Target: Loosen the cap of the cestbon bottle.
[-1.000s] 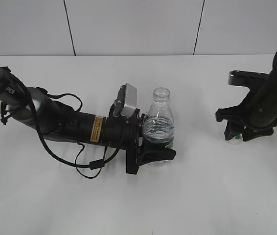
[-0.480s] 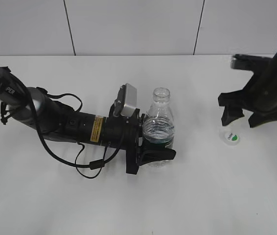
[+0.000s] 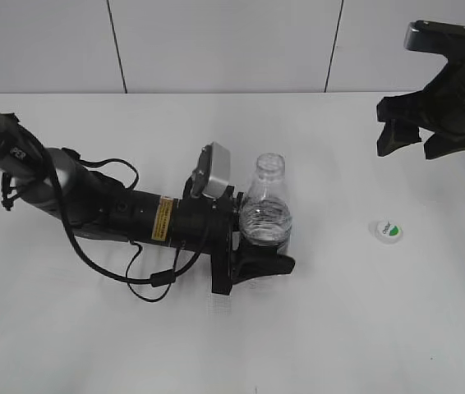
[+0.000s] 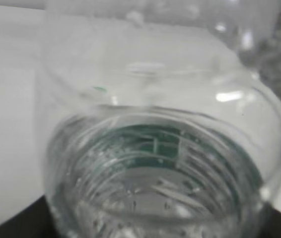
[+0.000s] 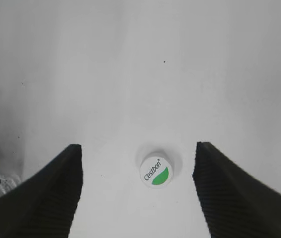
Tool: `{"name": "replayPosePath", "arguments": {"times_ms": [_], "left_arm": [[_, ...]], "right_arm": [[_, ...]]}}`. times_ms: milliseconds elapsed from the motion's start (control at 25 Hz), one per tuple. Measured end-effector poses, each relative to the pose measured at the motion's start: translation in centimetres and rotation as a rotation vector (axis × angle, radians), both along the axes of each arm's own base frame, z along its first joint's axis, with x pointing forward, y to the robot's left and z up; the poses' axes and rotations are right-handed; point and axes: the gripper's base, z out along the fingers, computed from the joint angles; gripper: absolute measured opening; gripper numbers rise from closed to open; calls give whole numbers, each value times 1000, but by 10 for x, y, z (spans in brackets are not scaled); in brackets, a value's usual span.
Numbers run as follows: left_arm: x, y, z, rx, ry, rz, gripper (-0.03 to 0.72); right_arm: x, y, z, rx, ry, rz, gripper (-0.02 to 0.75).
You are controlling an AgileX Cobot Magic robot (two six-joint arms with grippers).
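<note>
Exterior view, read left to right. At nine o'clock my left arm lies low along the white table (image 3: 93,328), its cable looping beneath it. The left gripper (image 3: 259,238) sits at the frame's centre with its fingers clamped around the lower body of the cestbon bottle (image 3: 267,205), which stands upright and part-filled with its neck bare. In the left wrist view the bottle (image 4: 160,148) fills so much of the frame that the fingers themselves show only at the bottom corners; the grip is read mainly from the exterior view.

Towards three o'clock, well apart from the bottle, the cap (image 3: 386,231) lies flat on the table, green patch and lettering up. At about two o'clock the right gripper (image 3: 420,139) hangs raised above the table, fingers spread and holding nothing. The right wrist view confirms this: the cap (image 5: 156,171) lies between and below the two dark fingers (image 5: 56,193), touching neither.

Step in hand, as I judge it: the cap is already fully off rather than merely loosened, so the task proper looks complete and I am in the release phase. The next move calls for little precision: clear the right arm away, then open the left fingers gently so the uncapped bottle is not tipped or squeezed into spilling.
</note>
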Motion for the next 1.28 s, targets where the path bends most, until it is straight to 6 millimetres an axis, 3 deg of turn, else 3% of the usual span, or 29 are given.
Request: {"name": "replayPosePath", "arguments": {"times_ms": [200, 480, 920, 1280], "left_arm": [[-1, 2, -6, 41, 9, 8, 535], [-1, 1, 1, 22, 1, -1, 548], [0, -2, 63, -68, -78, -35, 548], [-3, 0, 122, -108, -131, -24, 548]], "right_arm": [[0, 0, 0, -9, -2, 18, 529], [0, 0, 0, -13, -3, 23, 529], [1, 0, 1, -14, -8, 26, 529], [11, 2, 32, -18, -23, 50, 529]]}}
